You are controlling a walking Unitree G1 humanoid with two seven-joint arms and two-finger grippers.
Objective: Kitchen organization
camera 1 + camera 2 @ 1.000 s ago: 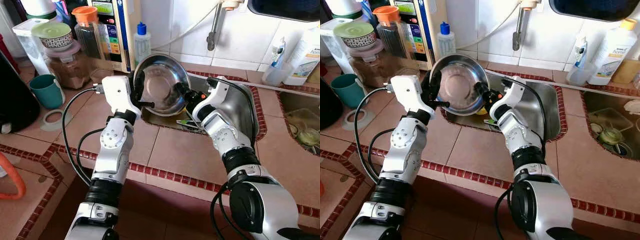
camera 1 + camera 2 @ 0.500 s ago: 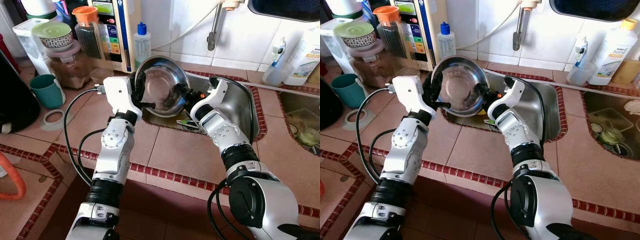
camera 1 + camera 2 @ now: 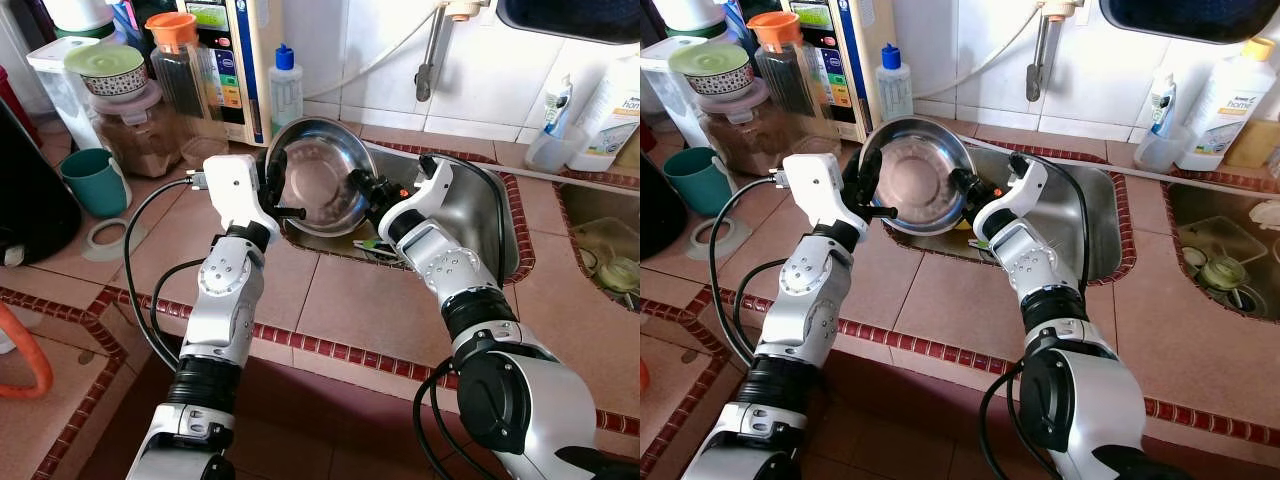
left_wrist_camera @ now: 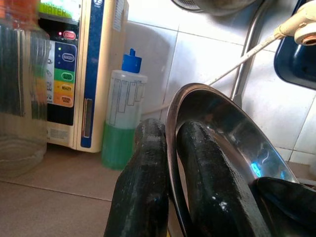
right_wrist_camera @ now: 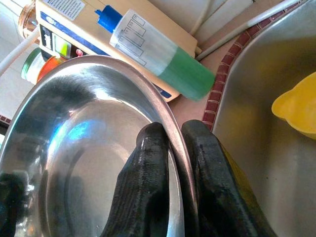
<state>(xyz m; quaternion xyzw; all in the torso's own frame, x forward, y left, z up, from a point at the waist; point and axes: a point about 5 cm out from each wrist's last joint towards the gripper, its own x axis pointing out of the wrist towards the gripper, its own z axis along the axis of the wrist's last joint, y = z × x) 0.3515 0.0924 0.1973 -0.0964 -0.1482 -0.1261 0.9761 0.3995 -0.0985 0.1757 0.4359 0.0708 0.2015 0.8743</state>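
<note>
A shiny steel bowl (image 3: 322, 178) is held tilted on edge above the left end of the steel sink (image 3: 495, 215). My left gripper (image 3: 276, 188) is shut on the bowl's left rim, and in the left wrist view its fingers (image 4: 143, 177) pinch the rim (image 4: 173, 148) between them. My right gripper (image 3: 362, 185) is shut on the bowl's right rim; the right wrist view has its fingers (image 5: 148, 182) clamped either side of that rim. A yellow object (image 5: 298, 106) lies in the sink below.
Behind the bowl stand a bottle of green liquid (image 3: 284, 85) and a water purifier (image 3: 232, 55). Jars, a container and a teal mug (image 3: 94, 180) crowd the counter's left. Detergent bottles (image 3: 608, 105) stand at the back right. A tap (image 3: 430, 50) hangs over the sink.
Both grippers have tipped the bowl slightly flatter; the hold on both rims is unchanged.
</note>
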